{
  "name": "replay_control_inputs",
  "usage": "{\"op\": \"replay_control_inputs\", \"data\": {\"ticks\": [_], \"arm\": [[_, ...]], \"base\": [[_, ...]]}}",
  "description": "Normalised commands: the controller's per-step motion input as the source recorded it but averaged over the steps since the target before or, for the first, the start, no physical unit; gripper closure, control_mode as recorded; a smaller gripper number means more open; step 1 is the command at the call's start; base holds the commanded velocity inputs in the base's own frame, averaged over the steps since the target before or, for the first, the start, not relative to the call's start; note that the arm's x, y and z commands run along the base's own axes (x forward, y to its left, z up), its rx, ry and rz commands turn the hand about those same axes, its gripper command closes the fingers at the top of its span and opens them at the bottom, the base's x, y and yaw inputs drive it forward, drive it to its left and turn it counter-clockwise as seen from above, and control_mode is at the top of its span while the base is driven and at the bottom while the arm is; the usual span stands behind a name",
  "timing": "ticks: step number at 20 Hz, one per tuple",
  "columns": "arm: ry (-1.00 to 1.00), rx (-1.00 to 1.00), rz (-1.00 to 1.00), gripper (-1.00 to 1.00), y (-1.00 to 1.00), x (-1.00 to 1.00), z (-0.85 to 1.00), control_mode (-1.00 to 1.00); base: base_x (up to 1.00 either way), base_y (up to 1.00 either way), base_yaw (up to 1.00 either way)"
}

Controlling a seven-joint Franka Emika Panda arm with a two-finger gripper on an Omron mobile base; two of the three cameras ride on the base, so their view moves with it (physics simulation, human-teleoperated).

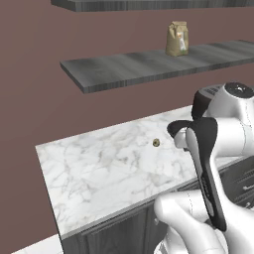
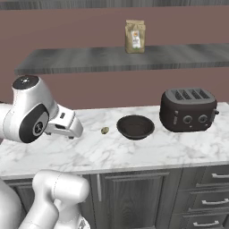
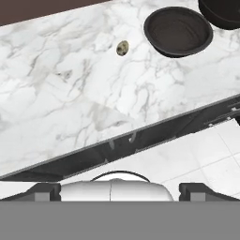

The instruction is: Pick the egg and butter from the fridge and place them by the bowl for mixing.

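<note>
The gripper (image 3: pixel 120 191) hangs spread and empty (off the front edge) over the marble counter (image 2: pixel 134 152), egg (image 2: pixel 105 130) just beside the bowl (image 2: pixel 135 127).

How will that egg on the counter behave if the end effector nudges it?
The egg is small and rounded, lying bare on smooth marble counter, so a nudge would probably roll it, not slide it. The bowl sits close beside it but apart, and might stop a roll that way. It looks light; being an egg, likely fragile under a hard pinch.

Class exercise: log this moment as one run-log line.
egg: on counter, left of bowl | gripper: open, empty | butter: not placed
</note>
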Motion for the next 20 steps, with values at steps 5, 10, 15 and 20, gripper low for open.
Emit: {"op": "replay_control_inputs", "data": {"ticks": [5, 10, 15, 20], "arm": [[0.0, 0.0, 0.0, -1.0, 0.0, 0.0, 0.04, -1.0], [0.0, 0.0, 0.01, -1.0, 0.0, -0.03, 0.0, 1.0], [0.0, 0.0, 0.0, -1.0, 0.0, 0.0, 0.0, 1.0], [0.0, 0.0, 0.0, -1.0, 0.0, 0.0, 0.0, 1.0]], "base": [[0.0, 0.0, 0.0], [-0.09, 0.0, 0.0], [-0.98, -0.35, -0.03], [-0.87, -0.6, -0.35]]}}
